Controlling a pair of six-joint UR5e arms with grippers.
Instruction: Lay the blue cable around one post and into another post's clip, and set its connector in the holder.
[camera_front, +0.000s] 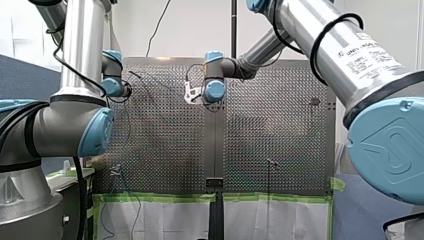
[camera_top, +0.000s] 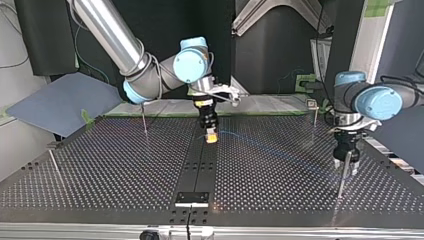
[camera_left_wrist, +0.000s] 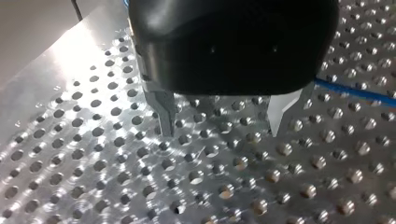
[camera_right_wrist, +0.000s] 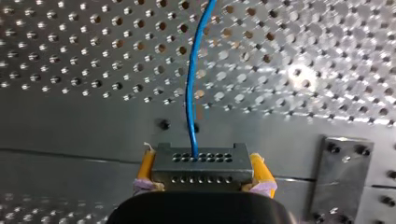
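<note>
Perforated table (camera_top: 110, 165): metal, with a dark unperforated strip (camera_top: 200, 165) running under my right gripper. My right arm (camera_top: 115, 40): enters at the top view's left and reaches to the table's middle, wrist pointing down. My left arm (camera_top: 372, 100): enters at the top view's right, wrist also pointing down, well apart from the other. My right gripper (camera_right_wrist: 201, 168): closed to the width of the connector, which it clamps between two yellow pads (camera_right_wrist: 146, 163), one on each end; it hangs low over the strip, and whether the load touches the table cannot be told. My left gripper (camera_left_wrist: 222, 126): black body, two metal fingers (camera_left_wrist: 164, 112) spread wide with only bare table between them, tips close above the holes, holding nothing. Screwed plate (camera_right_wrist: 343, 177): grey, flat on the strip, ahead of my right gripper and off to one side. Connector (camera_right_wrist: 201, 163): dark block with two rows of small holes on the face turned away from my right gripper, level between the pads. Blue cable (camera_right_wrist: 192, 84): leaves the farther row of holes and runs straight ahead of my right gripper over the table; the left wrist view shows a stretch (camera_left_wrist: 355, 92) lying on the table outside one finger of my left gripper, not between the fingers. Post (camera_top: 341, 180): thin, upright, just beside my left gripper in the top view; contact cannot be told. Post (camera_top: 144, 120): thin, upright, beside my right arm, apart from its gripper
</note>
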